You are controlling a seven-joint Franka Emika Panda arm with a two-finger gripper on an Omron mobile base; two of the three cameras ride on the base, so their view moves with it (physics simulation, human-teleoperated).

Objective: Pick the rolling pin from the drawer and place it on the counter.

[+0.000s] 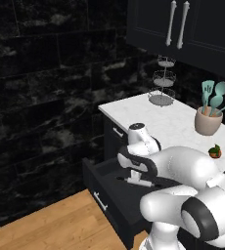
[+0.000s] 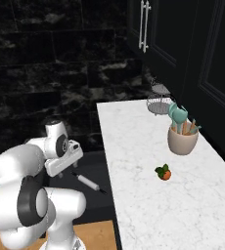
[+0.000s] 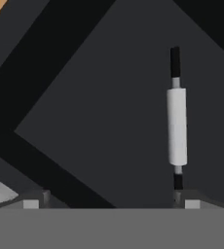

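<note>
The drawer (image 1: 108, 204) stands pulled out below the counter (image 1: 169, 123), and its dark floor (image 3: 99, 121) shows in the hand view. On that floor lies the rolling pin (image 3: 177, 126), a slim white barrel with dark handles, also seen from the base cameras (image 1: 140, 182) (image 2: 88, 182). My gripper (image 3: 111, 200) hangs open over the drawer (image 2: 92, 168), pointing down, with nothing between its fingers. In the hand view the pin lies lengthwise in line with the right fingertip (image 3: 189, 198), off the middle of the gap. My gripper (image 1: 133, 174) (image 2: 65, 170) is a little above the pin, not touching it.
On the counter (image 2: 144, 161) stand a beige crock of teal spatulas (image 1: 208, 122) (image 2: 183, 140), a small orange fruit with leaves (image 1: 214, 152) (image 2: 164, 173) and a tiered wire stand (image 1: 162, 84) (image 2: 159, 100). Black cupboard doors hang above. Wooden floor (image 1: 51, 227) lies before the drawer.
</note>
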